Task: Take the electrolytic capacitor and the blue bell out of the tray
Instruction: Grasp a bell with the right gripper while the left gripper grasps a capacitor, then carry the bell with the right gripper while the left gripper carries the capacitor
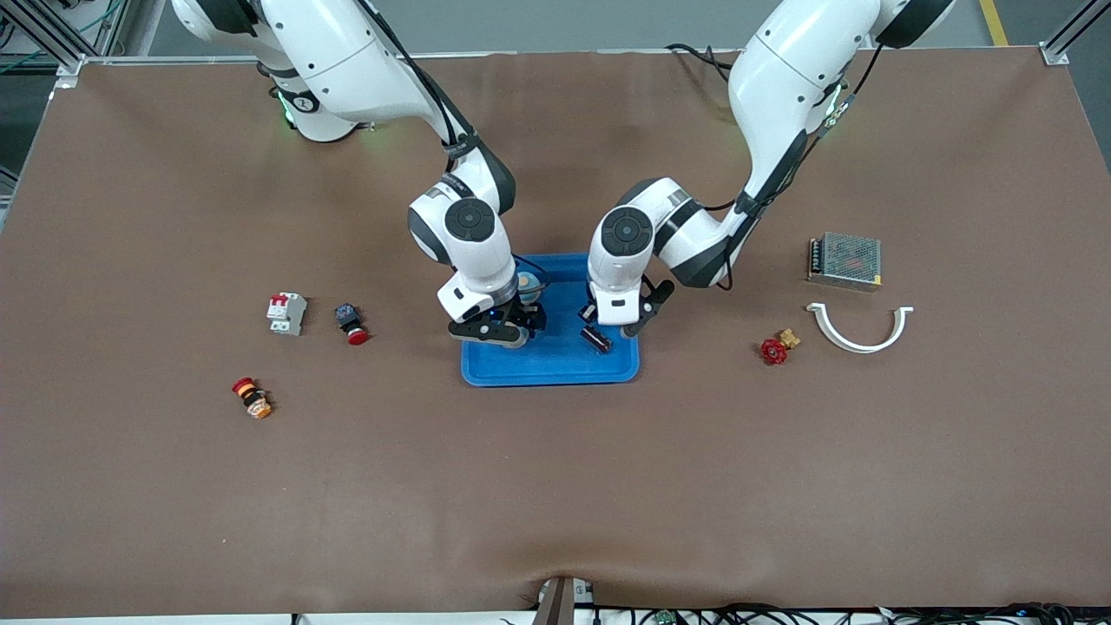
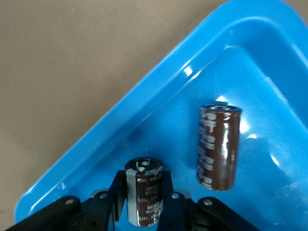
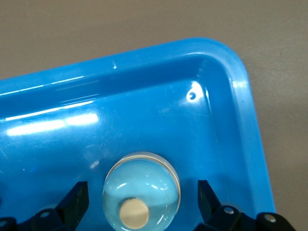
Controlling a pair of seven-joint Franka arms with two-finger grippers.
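Over the blue tray (image 1: 555, 369), 2 grippers.
Left gripper (image 2: 144, 204) clamps 1 capacitor (image 2: 144, 197); right gripper (image 3: 142, 202) spread around bell (image 3: 141, 191) near tray corner.

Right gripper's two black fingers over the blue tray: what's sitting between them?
In the right wrist view, the bell, a shiny dome with a pale button, sits in the blue tray between the open right gripper fingers, neither touching it.

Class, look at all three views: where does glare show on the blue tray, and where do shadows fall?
Left wrist view: white highlights on the tray wall and beside the lying capacitor. Right wrist view: glare streaks on the tray floor, a bright spot by the corner, reflections in the bell dome. Front view: even light, soft arm shadows on the brown table.
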